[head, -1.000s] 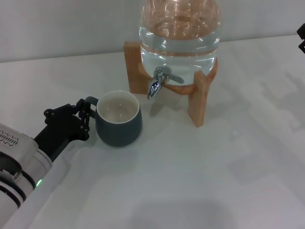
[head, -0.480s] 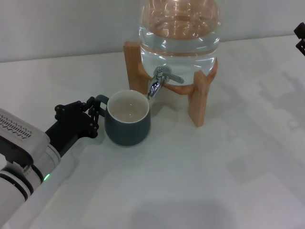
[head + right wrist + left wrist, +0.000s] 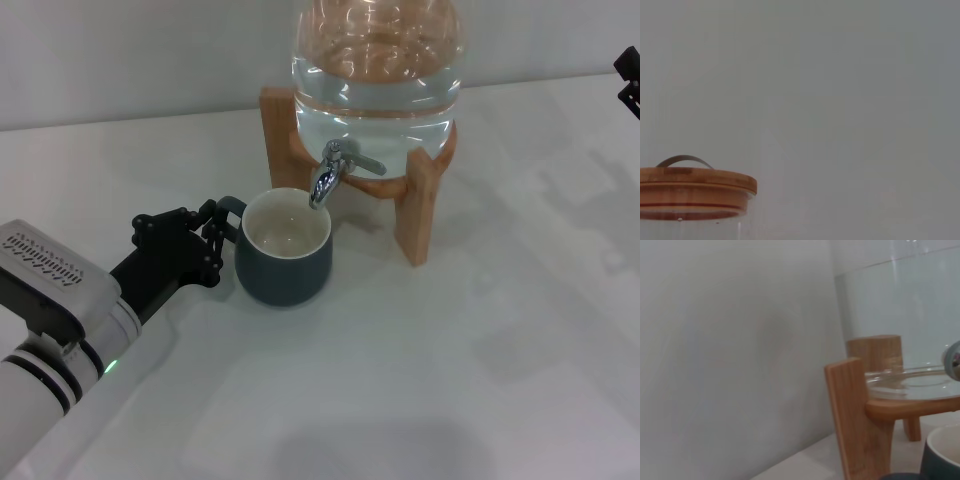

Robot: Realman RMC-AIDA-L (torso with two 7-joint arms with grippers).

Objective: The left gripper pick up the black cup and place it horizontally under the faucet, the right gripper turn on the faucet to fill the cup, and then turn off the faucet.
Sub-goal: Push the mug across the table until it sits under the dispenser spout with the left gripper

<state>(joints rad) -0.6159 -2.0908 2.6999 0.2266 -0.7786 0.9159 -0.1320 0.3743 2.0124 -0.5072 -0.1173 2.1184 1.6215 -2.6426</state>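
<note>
Black cup (image 3: 285, 265) (handle seemingly pinched) at left gripper (image 3: 212, 250) jaws.

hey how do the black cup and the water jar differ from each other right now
The black cup is dark and opaque outside with a cream inside; the water jar is clear glass. The cup sits directly on the table, while the jar rests raised on a wooden stand. The cup looks empty; the jar holds water. The left gripper holds the cup's handle; nothing touches the jar. Both stand upright.
</note>
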